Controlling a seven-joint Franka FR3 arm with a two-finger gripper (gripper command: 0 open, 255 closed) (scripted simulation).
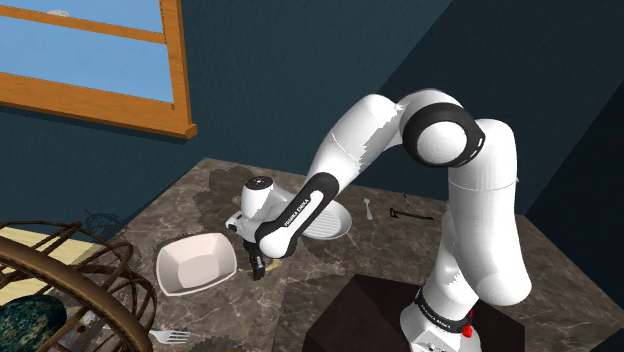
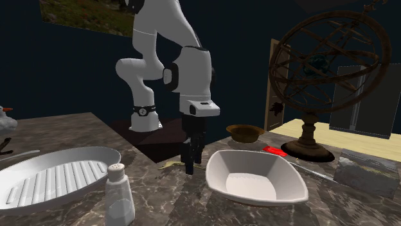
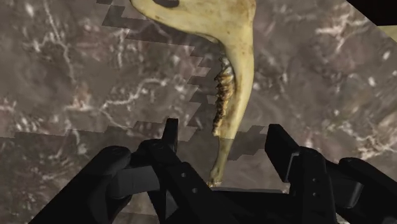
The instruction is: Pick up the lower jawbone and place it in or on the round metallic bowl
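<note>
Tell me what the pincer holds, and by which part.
Nothing. The open pincer straddles the thin end of the jawbone, with neither finger touching it.

Yellowish toothed jawbone (image 3: 236,76) on marbled stone (image 3: 83,83), its thin end between the hand's (image 3: 223,128) parted fingers (image 3: 284,151)

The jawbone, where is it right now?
In the wrist view the yellowish jawbone lies on the marbled tabletop, its thin end inside the open gripper; the second exterior view puts that spot left of the white bowl.

Dim dark-walled room, daylight at the window (image 1: 80,50), white arm (image 1: 480,220) brightly lit, blocky jagged shadow patches over the marble tabletop (image 3: 76,76).
</note>
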